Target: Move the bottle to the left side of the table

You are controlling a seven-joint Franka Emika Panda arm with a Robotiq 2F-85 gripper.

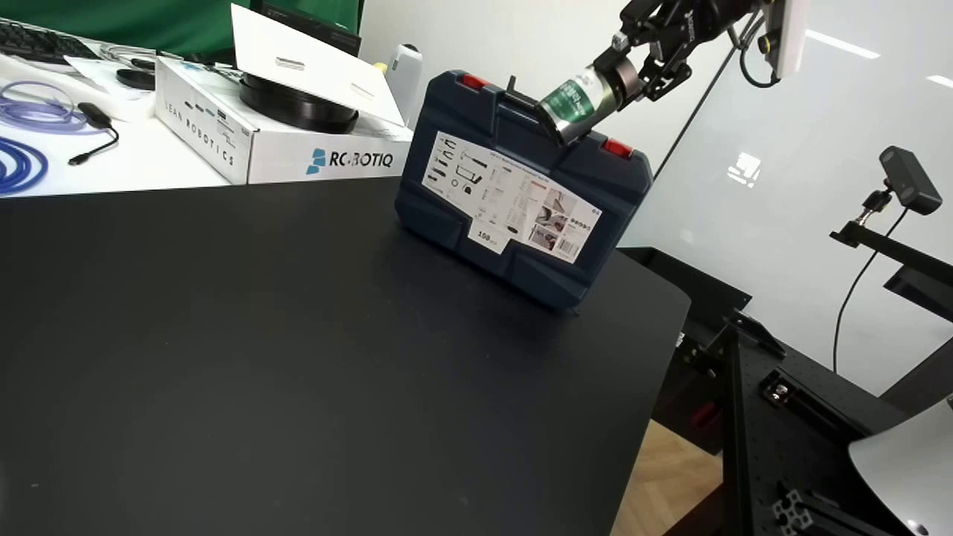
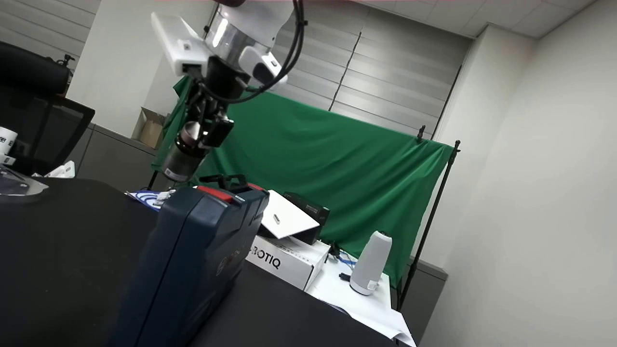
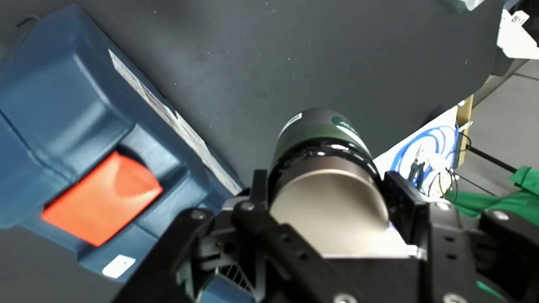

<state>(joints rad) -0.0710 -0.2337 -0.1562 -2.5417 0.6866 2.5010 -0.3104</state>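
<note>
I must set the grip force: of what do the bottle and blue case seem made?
Bottle: perhaps glass or plastic, glossy, with sharp highlights on its shoulder; top: maybe satin metal, softly gleaming. Blue case: probably satin plastic, showing moulded recesses.

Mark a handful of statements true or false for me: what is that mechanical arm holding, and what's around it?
1. The gripper has hold of the bottle. True.
2. The blue case stands upright on the black table. True.
3. The bottle is resting on the black table. False: the gripper holds it up in the air.
4. The blue case has red latches along its top. True.
5. Yellow fabric hangs at the back. False: the hanging cloth is green.
</note>
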